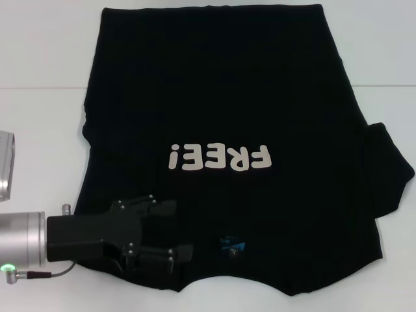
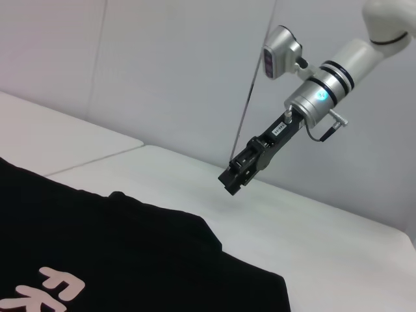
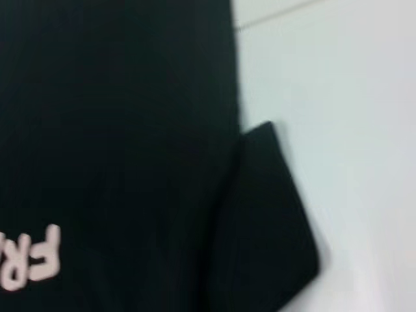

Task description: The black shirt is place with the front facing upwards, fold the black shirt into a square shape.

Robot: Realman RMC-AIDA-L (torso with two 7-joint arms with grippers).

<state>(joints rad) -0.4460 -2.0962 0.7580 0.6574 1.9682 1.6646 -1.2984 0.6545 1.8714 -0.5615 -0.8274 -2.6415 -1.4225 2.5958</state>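
One arm works: the left gripper [image 1: 170,229], fingers spread, sits over the black shirt [image 1: 227,104] beside its collar, seemingly ready to pinch that edge for a fold, while the right gripper [image 2: 235,179] hangs raised well off to the side, its grip impossible to tell

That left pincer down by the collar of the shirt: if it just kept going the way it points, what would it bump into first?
The left pincer points sideways across the black shirt, toward its blue neck label. It would probably meet that collar cloth first, though its height above the shirt is unclear.
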